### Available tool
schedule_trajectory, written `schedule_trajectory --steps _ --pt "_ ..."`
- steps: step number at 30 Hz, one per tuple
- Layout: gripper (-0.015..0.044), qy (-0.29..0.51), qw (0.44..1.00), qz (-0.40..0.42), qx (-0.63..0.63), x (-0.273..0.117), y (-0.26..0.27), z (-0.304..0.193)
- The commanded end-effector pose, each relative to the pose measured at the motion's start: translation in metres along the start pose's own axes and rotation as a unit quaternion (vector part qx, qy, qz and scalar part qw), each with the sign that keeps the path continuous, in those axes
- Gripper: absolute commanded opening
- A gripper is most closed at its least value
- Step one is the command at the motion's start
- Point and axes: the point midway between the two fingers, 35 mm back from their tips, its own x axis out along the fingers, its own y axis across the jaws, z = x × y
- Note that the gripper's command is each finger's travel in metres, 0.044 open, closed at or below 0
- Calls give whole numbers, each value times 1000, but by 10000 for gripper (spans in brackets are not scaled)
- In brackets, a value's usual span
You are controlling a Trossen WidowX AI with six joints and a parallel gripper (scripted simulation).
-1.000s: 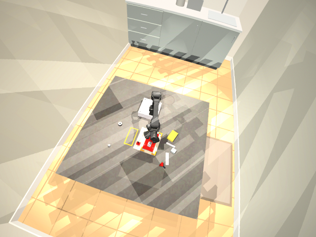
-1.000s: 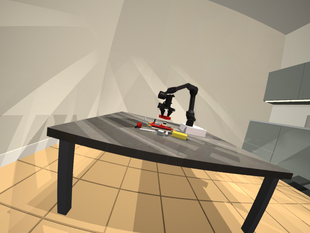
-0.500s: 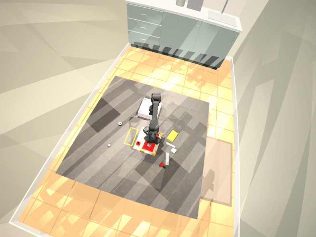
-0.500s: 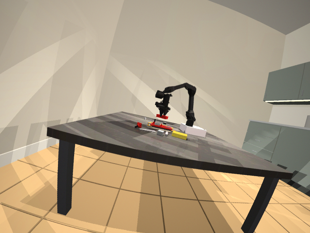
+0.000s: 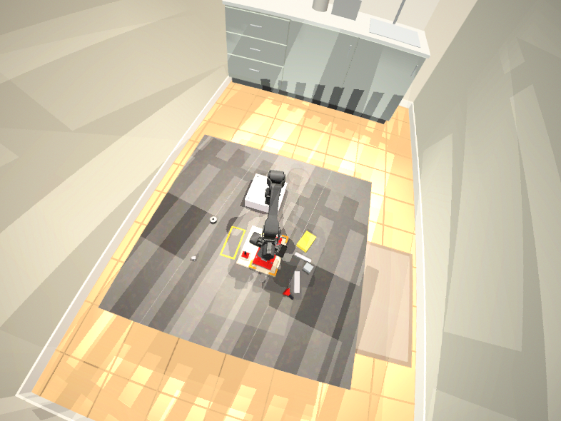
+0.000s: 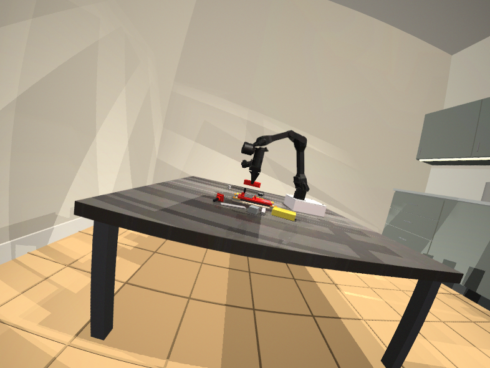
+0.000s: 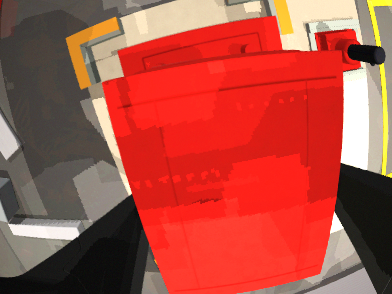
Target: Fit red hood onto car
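The hood (image 6: 252,184) (image 7: 225,175), a red shell with a flat roof, is held in the air above the car. My gripper (image 6: 252,181) (image 7: 238,189) is shut on it, with one black finger at each side. The red chassis (image 6: 257,201) (image 7: 200,45) sits in the jig (image 7: 165,20), which has orange corner brackets. One end of the chassis shows beyond the hood's far edge in the wrist view, roughly in line with it. A gap shows between hood and chassis in the exterior view. The engine block, the pegs and the hood's corner holes are hidden in the wrist view.
A red piece with a black post (image 5: 245,254) (image 7: 340,47) stands beside the chassis. A yellow block (image 5: 306,240) (image 6: 283,213), a grey block (image 5: 307,267) (image 6: 253,209), a white bar (image 5: 296,282) and a red-and-black part (image 5: 287,292) (image 6: 219,196) lie on the other side.
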Motion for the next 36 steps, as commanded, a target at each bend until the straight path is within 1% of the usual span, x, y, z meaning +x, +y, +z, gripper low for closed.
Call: schedule_trajectory --steps 1,9,19,36 --pt "0 -1 999 2 -40 -1 1 6" --pt "0 -1 999 2 -40 4 0 5" --pt "0 -1 999 2 -40 48 -1 4" --pt "0 -1 999 2 -40 49 -1 4"
